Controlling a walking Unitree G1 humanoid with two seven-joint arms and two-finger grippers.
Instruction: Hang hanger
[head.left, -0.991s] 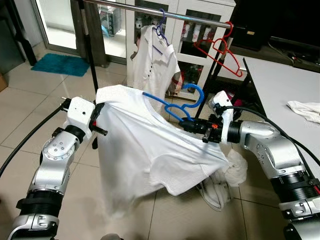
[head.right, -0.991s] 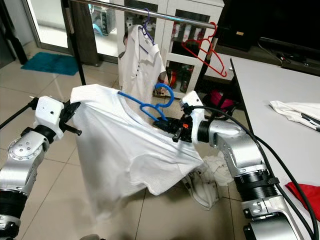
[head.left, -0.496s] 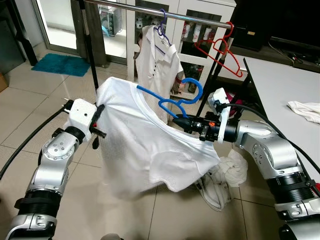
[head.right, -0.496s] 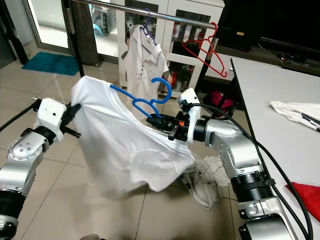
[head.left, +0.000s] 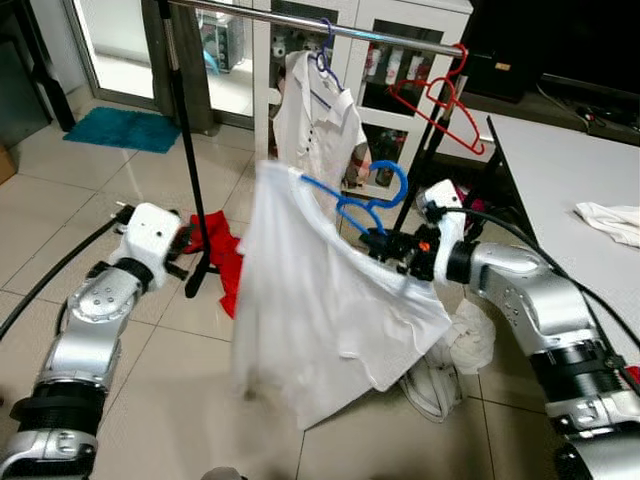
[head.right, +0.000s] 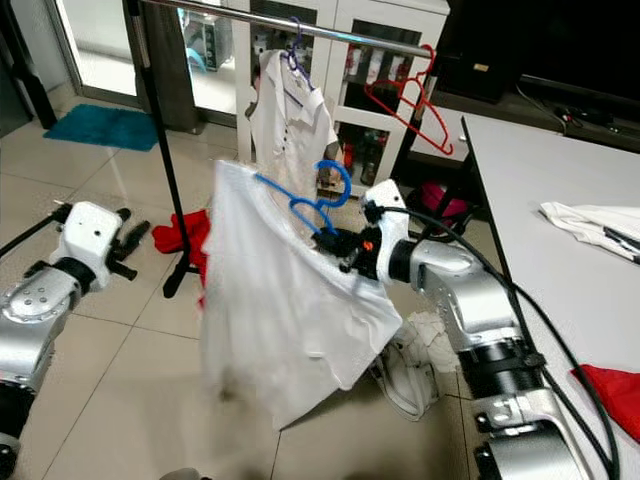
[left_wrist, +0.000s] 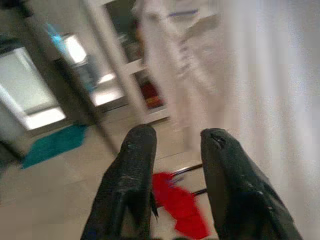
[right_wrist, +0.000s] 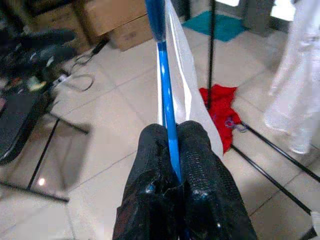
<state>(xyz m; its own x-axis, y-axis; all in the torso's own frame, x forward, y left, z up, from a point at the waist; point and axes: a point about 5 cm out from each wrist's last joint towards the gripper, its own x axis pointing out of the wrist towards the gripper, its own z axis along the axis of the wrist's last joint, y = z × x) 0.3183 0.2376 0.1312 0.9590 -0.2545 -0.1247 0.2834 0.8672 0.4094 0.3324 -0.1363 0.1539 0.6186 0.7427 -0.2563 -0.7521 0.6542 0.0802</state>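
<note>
Left gripper (head.left: 184, 243) sat low on the left, fingers (left_wrist: 131, 172) slightly parted with nothing between them, clear of the shirt. Just beyond it a red cloth (head.left: 218, 243) lay on the tile floor (head.left: 150, 190) by the foot of the black rack post (head.left: 177, 120). White t-shirt (head.left: 320, 310) hung in the middle, draped on the blue hanger (head.left: 362, 200), blurred at its lower edge. Behind it a white polo shirt (head.left: 318, 125) hung on a hanger from the metal rail (head.left: 300, 22); an empty red hanger (head.left: 440, 100) hung further along the same rail. Right gripper (head.left: 385, 245) was clamped on the blue hanger's bar, fingers (right_wrist: 200, 165) pinched tight either side, hook below the rail and off it. White table (head.left: 560, 180) at far right held a crumpled white cloth (head.left: 610, 220).
</note>
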